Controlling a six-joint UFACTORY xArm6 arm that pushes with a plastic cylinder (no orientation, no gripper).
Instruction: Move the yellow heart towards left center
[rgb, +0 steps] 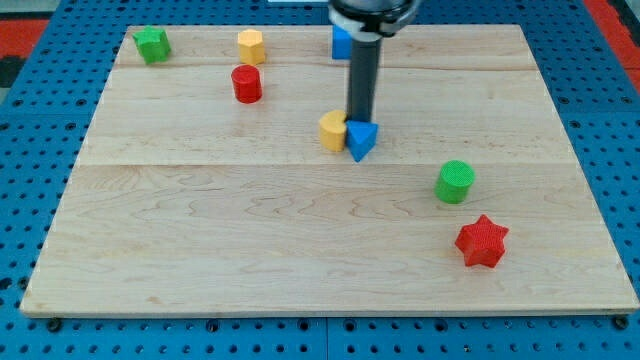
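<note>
The yellow heart (333, 130) lies near the board's middle, a little above centre. A blue triangle (362, 139) touches its right side. My tip (359, 117) stands just above and behind the two, at the seam between them, closest to the blue triangle's top. The rod rises straight up to the view's top.
A yellow hexagon (250, 46), a red cylinder (246, 84) and a green star (152, 44) lie at the upper left. A blue block (341, 43) sits behind the rod at the top. A green cylinder (455, 182) and a red star (482, 241) lie at the lower right. The wooden board (200, 250) rests on blue pegboard.
</note>
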